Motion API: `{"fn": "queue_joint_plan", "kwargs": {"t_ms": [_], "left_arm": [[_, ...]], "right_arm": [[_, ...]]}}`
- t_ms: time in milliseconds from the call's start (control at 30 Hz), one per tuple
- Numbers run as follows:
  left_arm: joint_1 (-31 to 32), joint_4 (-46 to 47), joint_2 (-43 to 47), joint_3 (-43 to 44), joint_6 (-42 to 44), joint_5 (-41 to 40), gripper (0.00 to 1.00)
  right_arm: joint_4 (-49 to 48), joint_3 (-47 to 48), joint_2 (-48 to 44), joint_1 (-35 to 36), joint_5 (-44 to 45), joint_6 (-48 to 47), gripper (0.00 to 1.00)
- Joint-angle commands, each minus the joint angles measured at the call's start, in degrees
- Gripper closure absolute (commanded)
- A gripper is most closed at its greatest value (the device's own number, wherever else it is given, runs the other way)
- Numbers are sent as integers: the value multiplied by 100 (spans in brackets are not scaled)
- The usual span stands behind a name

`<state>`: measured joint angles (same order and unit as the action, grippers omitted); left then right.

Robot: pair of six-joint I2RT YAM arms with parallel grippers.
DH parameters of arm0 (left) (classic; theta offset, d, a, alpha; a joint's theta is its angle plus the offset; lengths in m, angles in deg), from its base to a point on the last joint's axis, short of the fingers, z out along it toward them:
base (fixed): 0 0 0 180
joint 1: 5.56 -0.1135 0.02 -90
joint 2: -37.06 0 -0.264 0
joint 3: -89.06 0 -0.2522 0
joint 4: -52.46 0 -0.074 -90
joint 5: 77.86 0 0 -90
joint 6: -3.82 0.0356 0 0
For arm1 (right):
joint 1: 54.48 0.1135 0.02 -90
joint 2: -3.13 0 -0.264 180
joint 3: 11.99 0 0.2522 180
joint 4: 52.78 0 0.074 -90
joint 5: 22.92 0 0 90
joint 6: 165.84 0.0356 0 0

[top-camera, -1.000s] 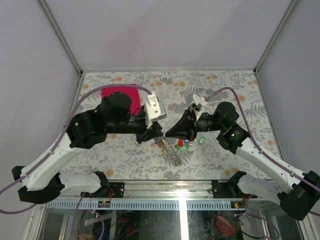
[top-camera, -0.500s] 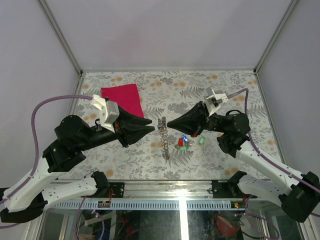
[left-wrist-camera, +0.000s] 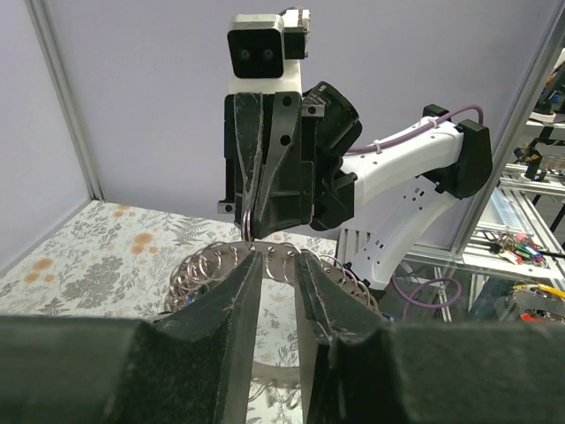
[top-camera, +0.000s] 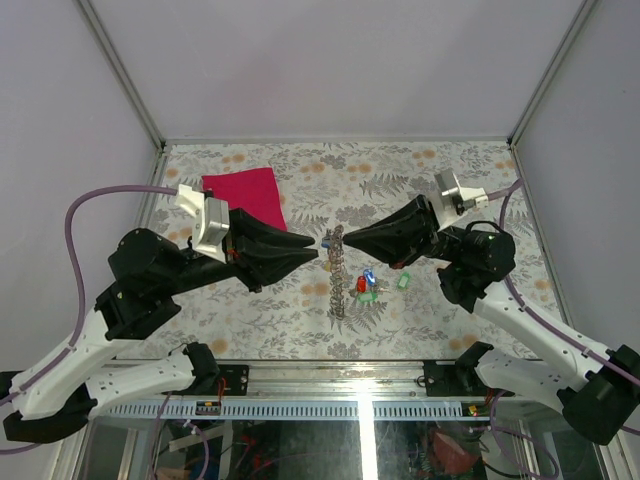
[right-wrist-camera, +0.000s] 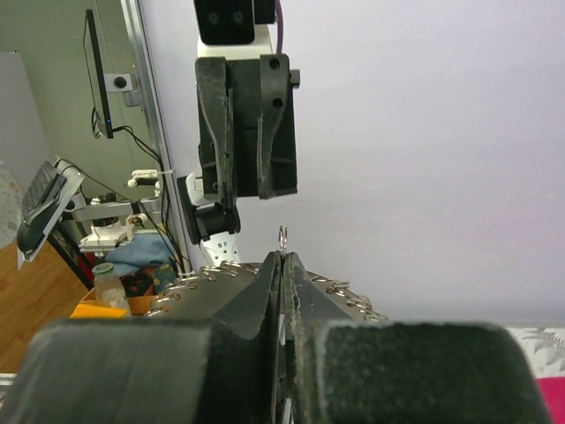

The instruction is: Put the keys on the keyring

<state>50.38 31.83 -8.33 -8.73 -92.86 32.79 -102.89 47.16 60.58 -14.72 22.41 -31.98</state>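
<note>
On my right gripper (right-wrist-camera: 282, 259) the two fingers are pressed together and pinch the top edge of the keyring (top-camera: 335, 272). One small loop of the ring stands up just above the tips. My left gripper (left-wrist-camera: 274, 256) faces it from the other side with only a narrow gap between its fingers. The coiled edge of the keyring passes just in front of these tips, and I cannot tell if they touch it.

In the top view the two grippers point at each other, tip near tip, over the middle of the table (top-camera: 450, 170). The keyring stands on edge between them. I cannot tell if its lower part reaches the table.

The keys (top-camera: 367, 285), with red, blue and green heads, lie just right of the ring, below the right gripper. One green piece lies a bit further right. I cannot tell whether any key is on the ring. A magenta cloth (top-camera: 245, 195) lies at the far left of the table.
</note>
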Motion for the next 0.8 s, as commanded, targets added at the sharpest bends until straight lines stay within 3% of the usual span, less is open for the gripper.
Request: {"fn": "queue_joint_plan", "kwargs": {"t_ms": [0,300,767], "left_arm": [[40,524,-61,141,41,172,79],[40,861,-185,166,69,68,82],[40,1059,-607,258,315,203,82]], "right_arm": [[-789,404,-23,40,152,-260,100],[-2075,100,230,35,406,-46,100],[-2036,100,388,40,322,-219,100]]}}
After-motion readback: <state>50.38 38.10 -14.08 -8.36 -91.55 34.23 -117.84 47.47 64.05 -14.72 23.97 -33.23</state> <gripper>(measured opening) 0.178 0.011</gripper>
